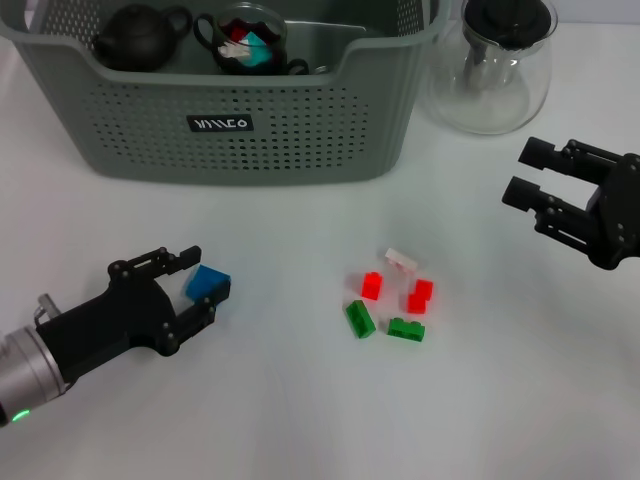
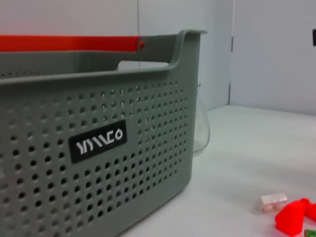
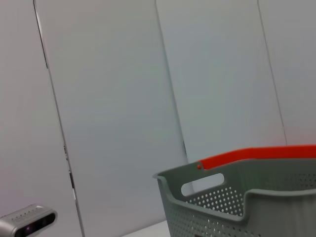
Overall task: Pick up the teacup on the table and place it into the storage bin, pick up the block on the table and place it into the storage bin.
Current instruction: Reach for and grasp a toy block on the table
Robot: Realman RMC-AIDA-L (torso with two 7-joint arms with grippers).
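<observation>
Head view: a large grey-green plastic storage bin (image 1: 240,130) with perforated walls, a dipped front rim and a small black label stands at the far left of a white table (image 1: 300,420). Inside it sit a dark brown teapot (image 1: 140,38) and, just beside it, a dark teacup (image 1: 243,40) holding small red, white and teal pieces. A clear glass carafe with a black lid (image 1: 495,65) stands just beside the bin's right end. Near the front left, the black left gripper (image 1: 200,288) lies low over the table, its fingers parted, with a small blue block (image 1: 207,284) at their tips. In the middle of the table, well apart from that gripper, lies a loose cluster of small blocks: one pale pink (image 1: 401,260), three red (image 1: 371,286) and two green (image 1: 360,319). The black right gripper (image 1: 522,173) hovers at the right edge, in front of the carafe, its fingers released and holding nothing.

Left wrist view: the bin's perforated wall (image 2: 98,163) and label fill the picture, with an orange-red bar (image 2: 69,43) behind its rim. The pale pink block (image 2: 273,201) and a red block (image 2: 292,217) lie on the table near it.

Right wrist view: the bin's upper corner (image 3: 217,197) shows against a pale panelled wall (image 3: 113,98), the orange-red bar (image 3: 256,155) along its top.
</observation>
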